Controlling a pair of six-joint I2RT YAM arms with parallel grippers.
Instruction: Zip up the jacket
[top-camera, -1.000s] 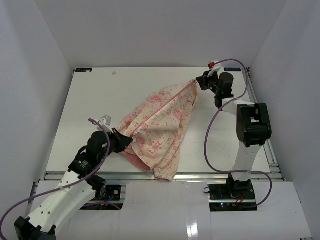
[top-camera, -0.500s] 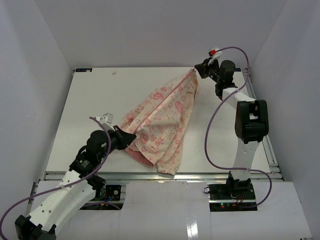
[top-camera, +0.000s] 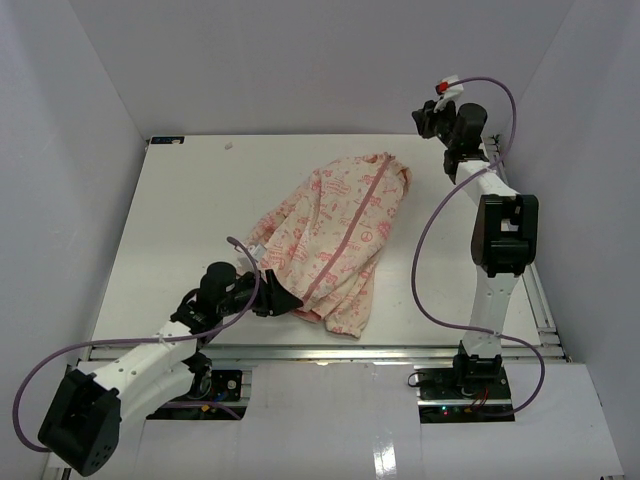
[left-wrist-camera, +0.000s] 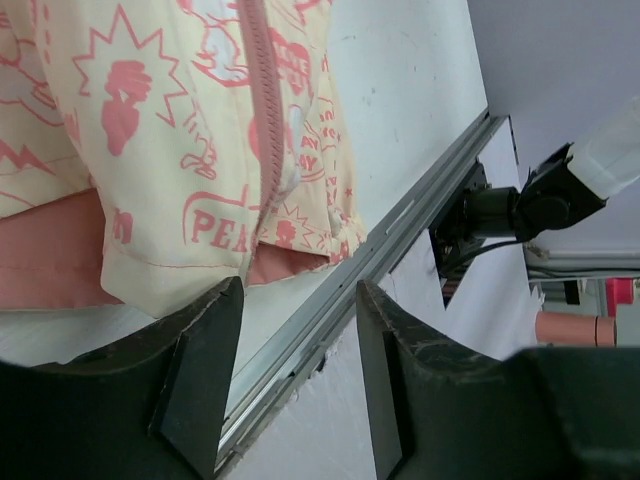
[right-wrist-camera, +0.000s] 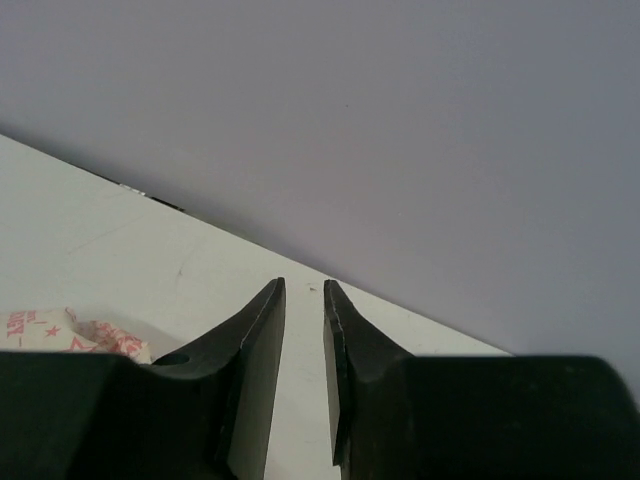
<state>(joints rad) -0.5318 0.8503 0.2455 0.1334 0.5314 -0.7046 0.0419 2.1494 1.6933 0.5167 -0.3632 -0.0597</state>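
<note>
While the jacket lies spread flat on the tabletop, both arms stand clear of it with nothing in their grip. It sits right of the middle and runs slantwise, with its collar end toward the far right corner and its hem close to the near edge. The pink zipper strip shows as one line from collar to hem, with the patterned cream panels lying against it on either side.

The left hand lies low over the tabletop, just beside the near left corner of the hem. In the left wrist view this hand is spread wide, and only the tabletop and its edge rail show in the gap between its dark fingers. Just beyond the fingertips the jacket shows its zipper strip, and salmon lining peeks out under the hem.

The right hand is raised above the far right corner, apart from the cloth. In its own view the hand has a narrow gap between the jaws, with nothing in it. A bit of the jacket shows at the lower left.
</note>
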